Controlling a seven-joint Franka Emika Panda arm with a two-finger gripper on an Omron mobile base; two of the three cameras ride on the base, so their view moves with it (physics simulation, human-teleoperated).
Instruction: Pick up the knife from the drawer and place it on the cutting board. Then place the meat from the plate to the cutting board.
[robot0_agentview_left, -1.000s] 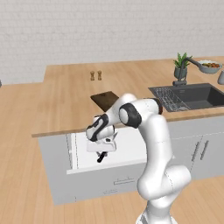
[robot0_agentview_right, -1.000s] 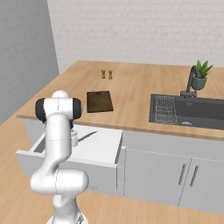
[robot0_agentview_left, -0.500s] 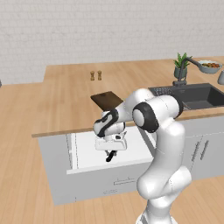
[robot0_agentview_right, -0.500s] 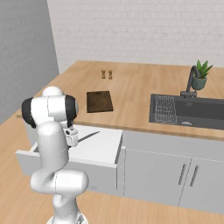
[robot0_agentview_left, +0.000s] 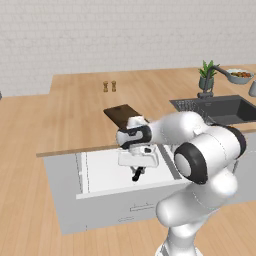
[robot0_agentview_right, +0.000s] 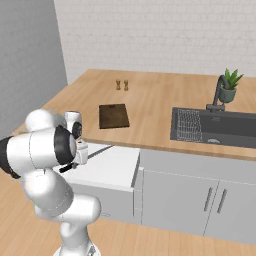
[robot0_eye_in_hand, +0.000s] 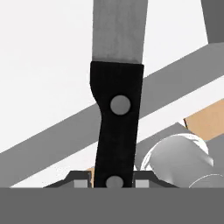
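Observation:
My gripper (robot0_agentview_left: 138, 167) is shut on the black handle of the knife (robot0_agentview_left: 136, 174) and holds it just over the open drawer (robot0_agentview_left: 102, 172). In the hand view the knife (robot0_eye_in_hand: 116, 122) runs straight up from between the fingertips (robot0_eye_in_hand: 78, 180), its grey blade at the top. From the right, the knife (robot0_agentview_right: 98, 151) lies level above the white drawer (robot0_agentview_right: 117, 165), held by the gripper (robot0_agentview_right: 76, 162). The dark brown cutting board (robot0_agentview_left: 122, 114) (robot0_agentview_right: 113, 115) rests bare on the counter behind the drawer. The plate and the meat are out of view.
A sink (robot0_agentview_left: 220, 109) (robot0_agentview_right: 220, 127) with a faucet and a potted plant (robot0_agentview_left: 206, 76) sits to the right. A fruit bowl (robot0_agentview_left: 240, 75) stands at the far right. Two small shakers (robot0_agentview_left: 109, 86) stand behind the board. Grey cabinet doors (robot0_agentview_right: 200, 200) lie under the sink.
The hand has moved a little to the right over the drawer with the knife in it. The arm's elbow has swung out towards the cameras.

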